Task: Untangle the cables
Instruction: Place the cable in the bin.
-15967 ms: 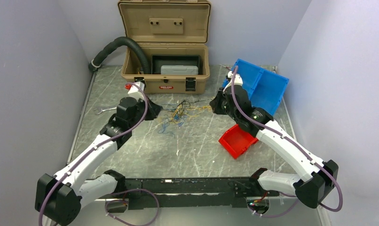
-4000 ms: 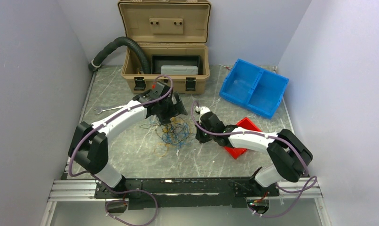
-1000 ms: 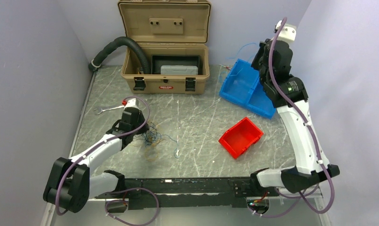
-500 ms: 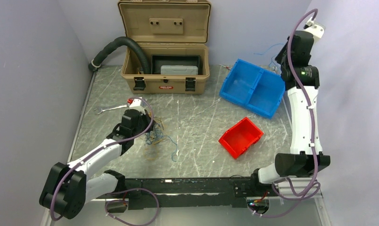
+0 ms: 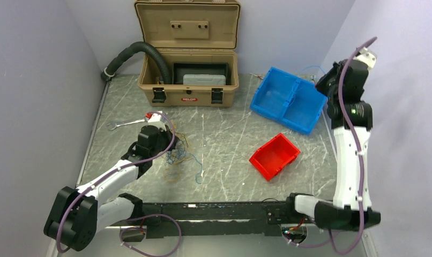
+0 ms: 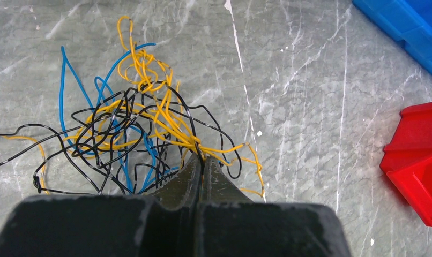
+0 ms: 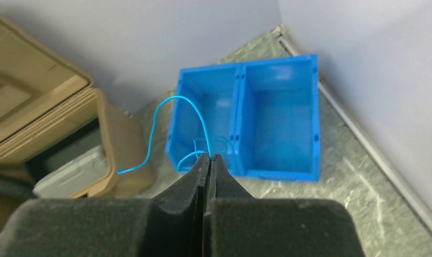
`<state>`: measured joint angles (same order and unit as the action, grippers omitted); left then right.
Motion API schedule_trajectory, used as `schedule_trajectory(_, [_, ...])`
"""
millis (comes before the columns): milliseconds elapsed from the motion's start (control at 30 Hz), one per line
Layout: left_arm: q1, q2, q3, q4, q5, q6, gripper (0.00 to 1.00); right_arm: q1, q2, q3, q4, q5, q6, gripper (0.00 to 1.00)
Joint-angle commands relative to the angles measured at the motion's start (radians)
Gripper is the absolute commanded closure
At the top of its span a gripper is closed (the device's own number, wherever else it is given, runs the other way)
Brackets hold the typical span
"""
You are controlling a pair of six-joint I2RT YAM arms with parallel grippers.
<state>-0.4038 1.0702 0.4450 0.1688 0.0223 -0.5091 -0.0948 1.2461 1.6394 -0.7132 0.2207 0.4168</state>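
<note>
On the bench [image 5: 230, 134], left of centre, I see the cable tangle [image 6: 123, 134]. Left jaws are pinched shut on its yellow strands [image 6: 173, 128]. Right jaws, held high near the blue bin [image 7: 278, 107], grip one blue cable [image 7: 177, 97], well apart from the tangle.

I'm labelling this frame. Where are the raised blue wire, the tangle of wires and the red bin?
blue wire [image 7: 177, 97], right wrist view, top of its arc.
tangle of wires [image 6: 141, 134], left wrist view, its crossed middle.
red bin [image 5: 274, 156], top external view, its bare inner floor.
</note>
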Motion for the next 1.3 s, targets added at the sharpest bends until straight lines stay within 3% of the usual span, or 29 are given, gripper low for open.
schedule_trajectory(0, [-0.006,-0.003,0.009,0.054,0.013,0.011,1.0,0.0,-0.14,-0.097,-0.016,-0.153,0.1,1.0])
schedule_trajectory(333, [-0.008,0.007,0.018,0.031,0.003,-0.008,1.0,-0.001,-0.346,-0.204,-0.225,-0.411,0.152,1.0])
schedule_trajectory(800, [-0.012,0.003,0.018,0.028,0.009,-0.012,1.0,0.0,-0.48,-0.123,-0.585,-0.455,0.122,1.0])
schedule_trajectory(1067, [-0.016,-0.004,0.018,0.028,0.004,-0.011,1.0,-0.001,-0.573,-0.048,-0.619,-0.54,0.114,1.0])
schedule_trajectory(1267, [-0.021,-0.001,0.019,0.031,0.003,-0.011,1.0,0.0,-0.587,0.061,-0.682,-0.506,0.082,1.0])
